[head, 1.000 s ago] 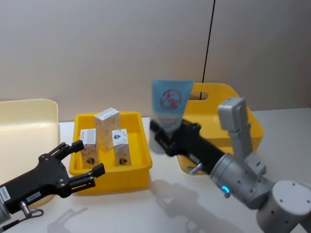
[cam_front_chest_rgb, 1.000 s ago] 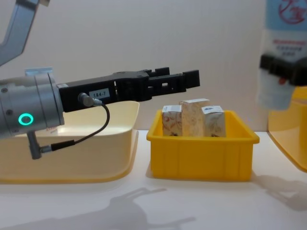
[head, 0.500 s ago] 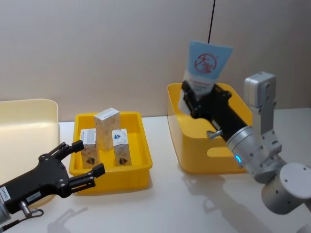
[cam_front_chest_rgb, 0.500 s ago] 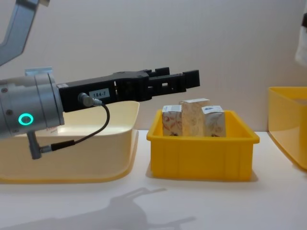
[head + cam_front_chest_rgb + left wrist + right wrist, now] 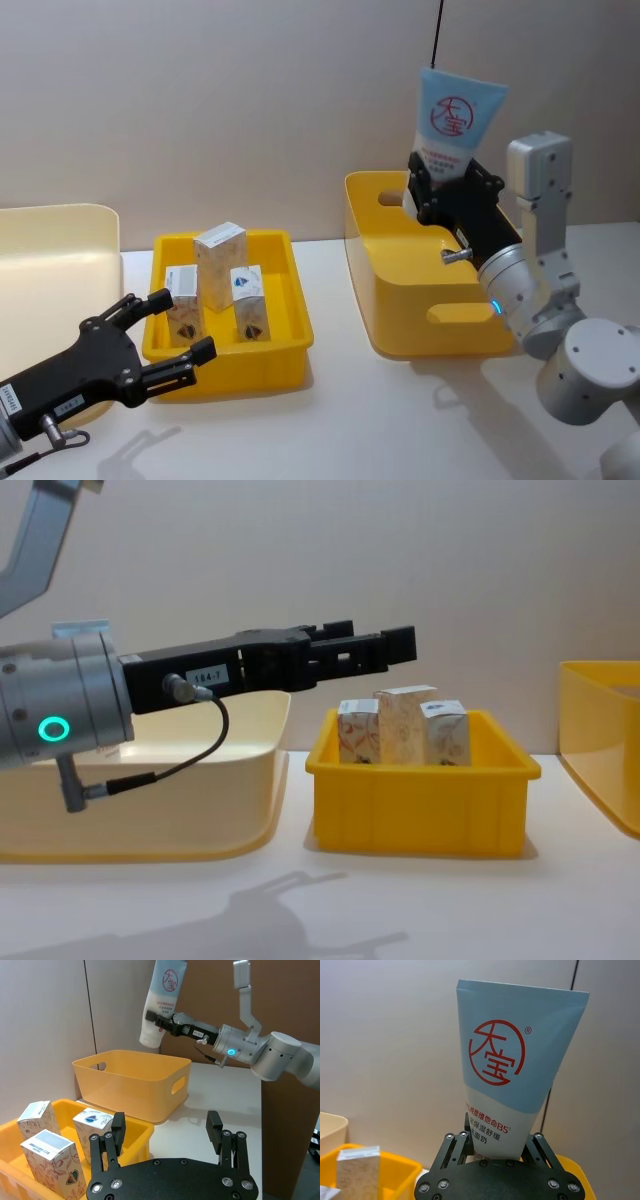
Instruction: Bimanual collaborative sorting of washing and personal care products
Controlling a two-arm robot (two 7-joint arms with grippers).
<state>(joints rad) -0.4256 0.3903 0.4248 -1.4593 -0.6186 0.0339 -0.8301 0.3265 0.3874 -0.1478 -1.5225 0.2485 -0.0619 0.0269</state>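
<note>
while left tool (image 5: 186,324) hangs open, right tool (image 5: 447,183) clamps pale-blue tube (image 5: 456,112)

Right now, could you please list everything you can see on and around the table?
shallow bin: 1, yellow, table centre-left
deep bin: 1, yellow, handle cut-outs, table right
tub: 1, cream, far left
cartons: 3, white-beige patterned, standing in the shallow bin
squeeze tube: 1, pale blue with red logo, held above the deep bin
table: 1, white
left gripper: black, open, hovering at the shallow bin's near-left corner
right gripper: black, shut on the squeeze tube
</note>
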